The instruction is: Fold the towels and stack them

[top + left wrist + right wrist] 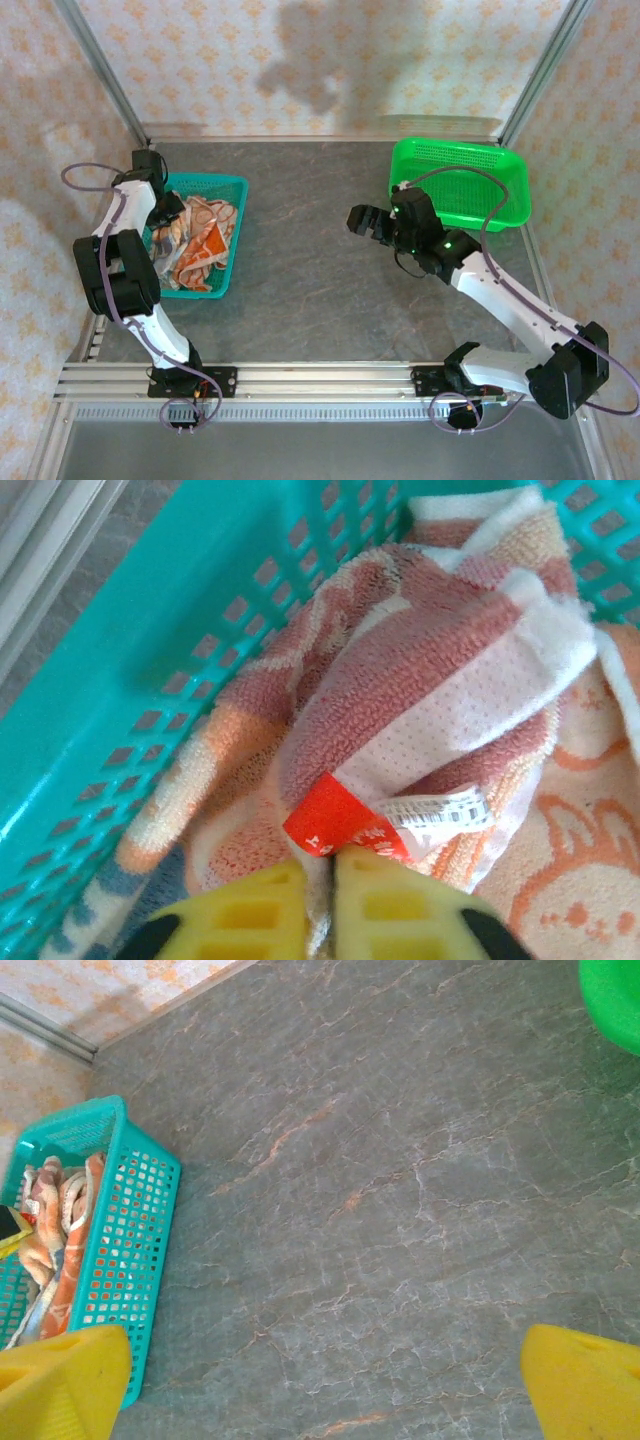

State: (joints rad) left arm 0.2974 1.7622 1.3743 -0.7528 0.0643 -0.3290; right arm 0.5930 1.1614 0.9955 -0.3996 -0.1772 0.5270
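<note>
Left tool [320,875] pinching towel [420,680], grey veined table [310,260], patterned wallpaper walls [200,50]

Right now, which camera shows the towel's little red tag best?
Left wrist: the red tag sits close-up by the left end effector. Top and right wrist show the towels too small to tell.

Towels [195,240] in basket [228,186] at tabletop [300,290] left. Second basket [512,205] at tabletop back right. Left hand [320,868] on towels. Right hand [365,222] over tabletop middle.
</note>
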